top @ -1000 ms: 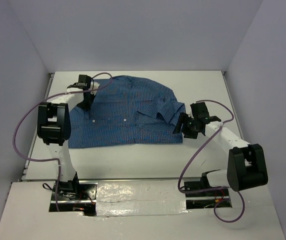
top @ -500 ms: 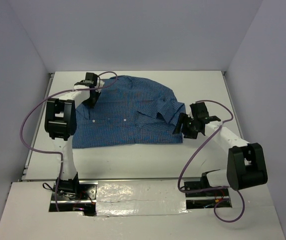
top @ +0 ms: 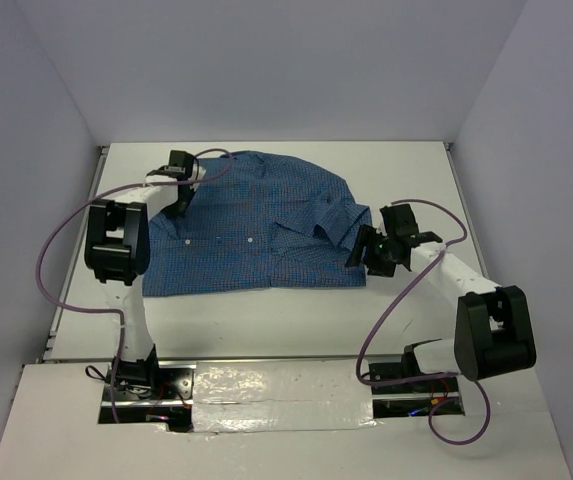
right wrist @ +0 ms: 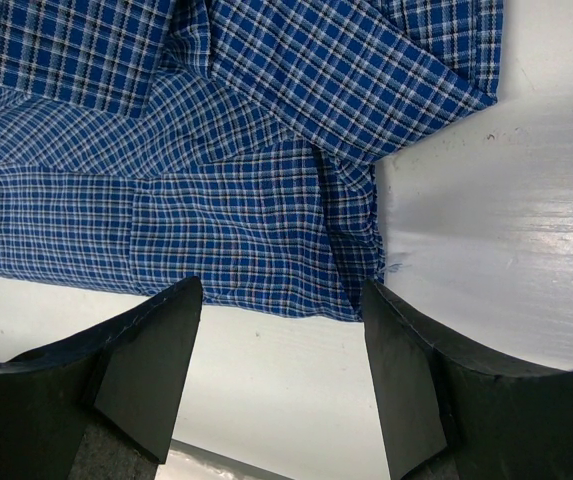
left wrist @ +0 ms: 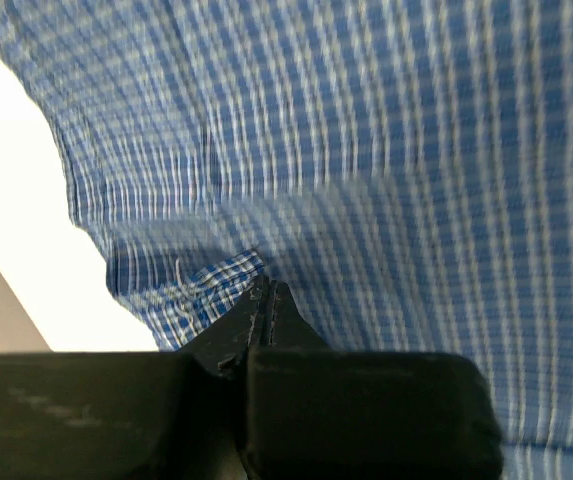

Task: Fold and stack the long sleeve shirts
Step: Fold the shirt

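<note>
Shirt (top: 256, 225) lies spread on the table (top: 266, 310), middle to far side, cloth bunched toward its right end. Left gripper (left wrist: 267, 296) sits at the far left edge, fingers clenched on a small ridge of checked cloth. Right gripper (right wrist: 281, 300) hangs over the near right corner, fingers spread wide, holding nothing.

Judgement: tugging the left side outward to straighten it is the step in hand. Lift only enough to free that layer, draw it straight outward and keep the edge parallel to the button row. The right arm could pin its corner against dragging.

Containers: none in view.
</note>
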Controlling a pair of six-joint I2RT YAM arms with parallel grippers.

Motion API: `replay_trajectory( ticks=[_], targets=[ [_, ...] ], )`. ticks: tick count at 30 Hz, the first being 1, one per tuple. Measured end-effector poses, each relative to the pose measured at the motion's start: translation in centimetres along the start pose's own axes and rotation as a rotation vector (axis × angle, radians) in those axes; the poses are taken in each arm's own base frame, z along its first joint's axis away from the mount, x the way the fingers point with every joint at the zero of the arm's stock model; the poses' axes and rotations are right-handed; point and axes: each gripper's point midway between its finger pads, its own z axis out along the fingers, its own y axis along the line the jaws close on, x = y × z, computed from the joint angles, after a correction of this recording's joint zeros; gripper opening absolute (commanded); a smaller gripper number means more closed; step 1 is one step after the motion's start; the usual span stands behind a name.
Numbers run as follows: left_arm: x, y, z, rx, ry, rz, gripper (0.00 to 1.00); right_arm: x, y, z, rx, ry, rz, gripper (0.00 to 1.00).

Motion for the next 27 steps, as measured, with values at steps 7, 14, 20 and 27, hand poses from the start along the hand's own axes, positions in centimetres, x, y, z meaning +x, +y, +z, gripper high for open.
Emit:
replay_trajectory(
  ticks=[7,14,20,27],
  targets=[
    [2.9,1.6,-1.5,-0.01,0.027,-0.031,0.0,-0.2,0.1,0.0,-0.004,-0.008,-0.002,0.72],
    [7.7,2.9,-3.3,0.007,0.099,-0.065,0.09,-0.2,0.2,-0.3,-0.013,-0.024,-0.006,0.72],
    [10.2,4.9,-4.1,0.019,0.15,-0.121,0.18,-0.3,-0.1,-0.7,0.0,-0.031,-0.027,0.74],
    [10.2,9.6,-5.7,0.018,0.141,-0.237,0.24,-3.6,1.5,-3.3,-0.026,-0.132,-0.101,0.69]
  ],
)
